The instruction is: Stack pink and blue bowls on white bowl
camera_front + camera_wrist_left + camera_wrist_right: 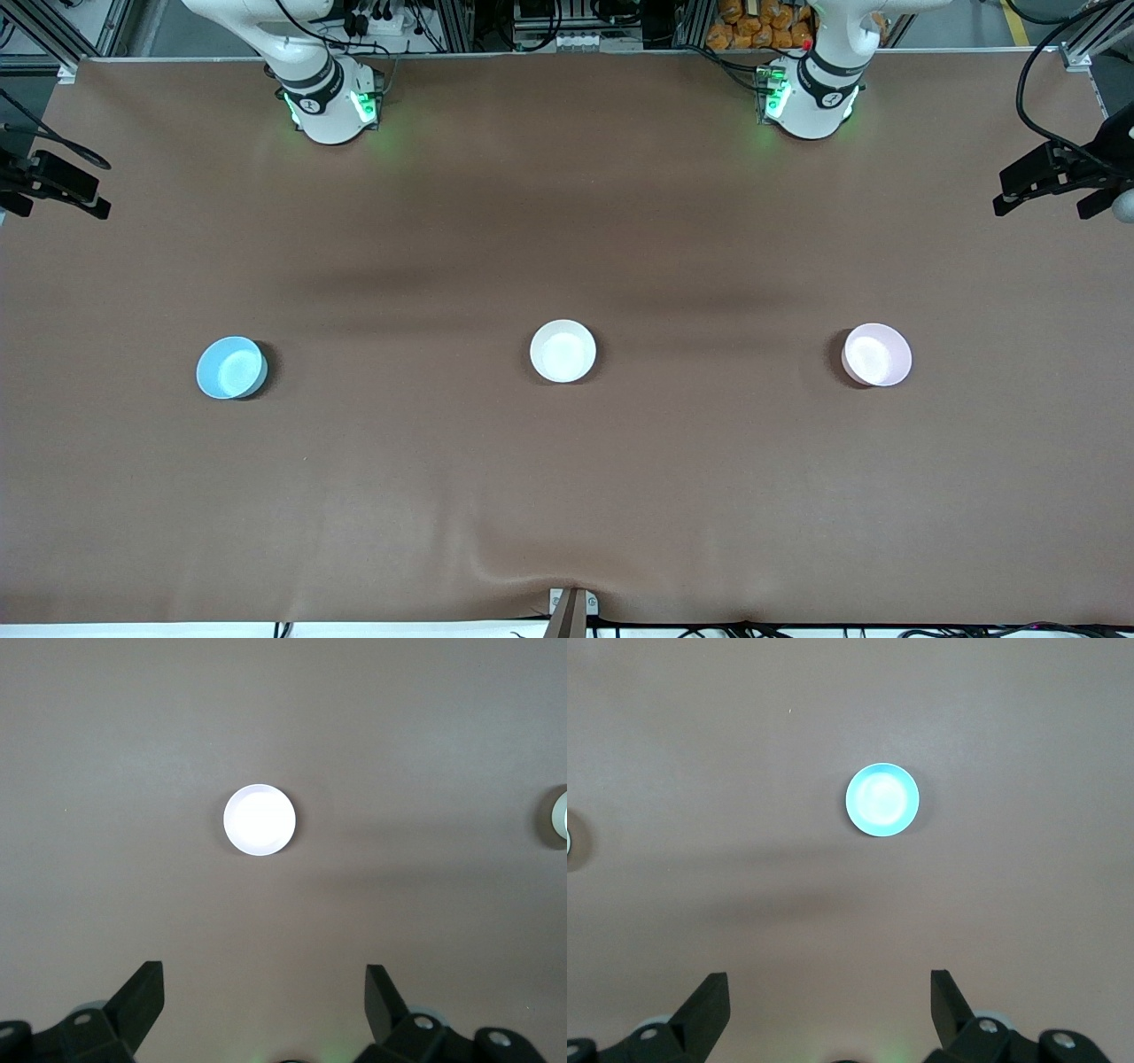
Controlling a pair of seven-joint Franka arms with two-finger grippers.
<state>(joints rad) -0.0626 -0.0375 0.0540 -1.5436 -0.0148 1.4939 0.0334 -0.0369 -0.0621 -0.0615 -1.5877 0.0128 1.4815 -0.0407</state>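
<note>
The brown surface [567, 496] carries three small bowls of equal size set in one row, with the white bowl [563, 351] as the landmark at the middle. The blue bowl [231, 367] stands well apart from the white bowl toward the right arm's end of the surface; the pink bowl [876, 354] stands well apart from it toward the left arm's end. All three sit upright, mouths up, none touching another — nothing is stacked yet, so the task appears to be at its very start.

This spacing seems chosen so that each coloured bowl falls to the arm on its own side, with the shared target between them.

The right arm [306, 62] and the left arm [828, 66] rise from their bases along the edge of the surface farthest from the front camera, and both wait high above it. The left tool [264, 999] hangs over bare surface with the pink bowl in its wrist view and a sliver of the white bowl at that view's edge; its fingers are spread wide and hold nothing. The right tool [829, 999] hangs likewise with the blue bowl below it, fingers equally spread and empty.

No brand, label or legible writing shows on the bowls or the surface.
</note>
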